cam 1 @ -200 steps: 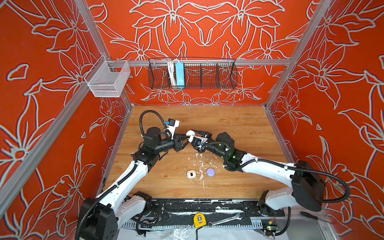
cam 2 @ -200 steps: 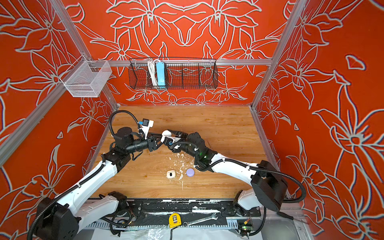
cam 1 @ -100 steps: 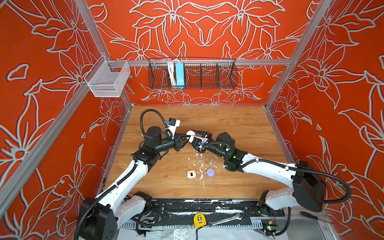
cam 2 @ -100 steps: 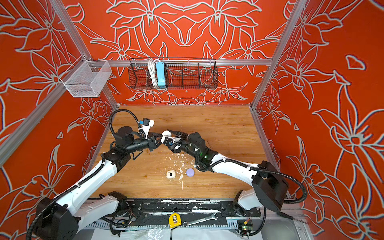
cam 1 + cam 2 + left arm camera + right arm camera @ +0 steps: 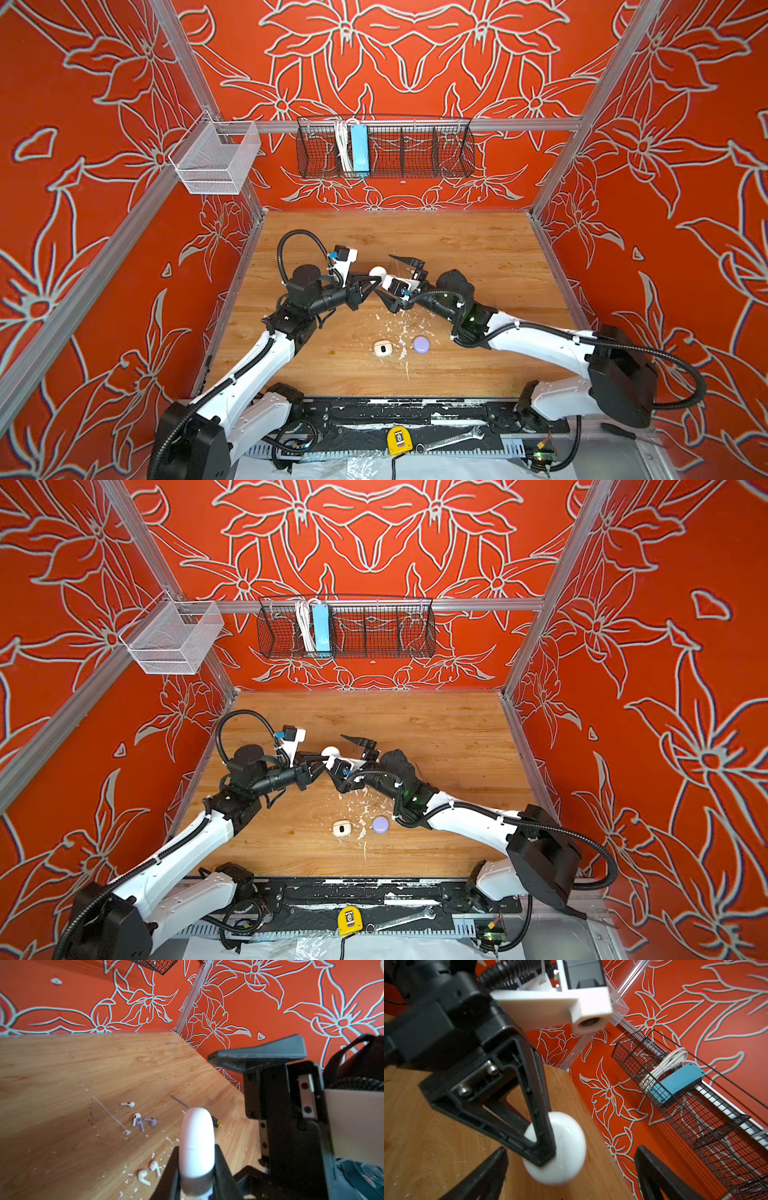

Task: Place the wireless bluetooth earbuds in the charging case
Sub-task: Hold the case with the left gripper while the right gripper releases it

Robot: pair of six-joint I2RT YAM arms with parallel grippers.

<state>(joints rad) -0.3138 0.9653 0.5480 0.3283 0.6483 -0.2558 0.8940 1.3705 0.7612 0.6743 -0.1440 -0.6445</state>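
Six earbuds (image 5: 151,1122) noted loose on the table (image 5: 62,1064) among white flecks (image 5: 126,1132): four white, two lavender. My left pincer (image 5: 197,1157) is clamped on a shut white case (image 5: 196,1138), held clear of the boards. My right pincer (image 5: 571,1148) stands wide, fingers either side of that case, not touching. At six o'clock from it, a cream case (image 5: 382,348) rests on the table, with a lavender case (image 5: 421,344) at its three o'clock.

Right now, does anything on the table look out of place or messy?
Yes. White flecks litter the wooden table among the earbuds, like chipped paint, and a screwdriver lies on it near them, a stray tool unrelated to the job.
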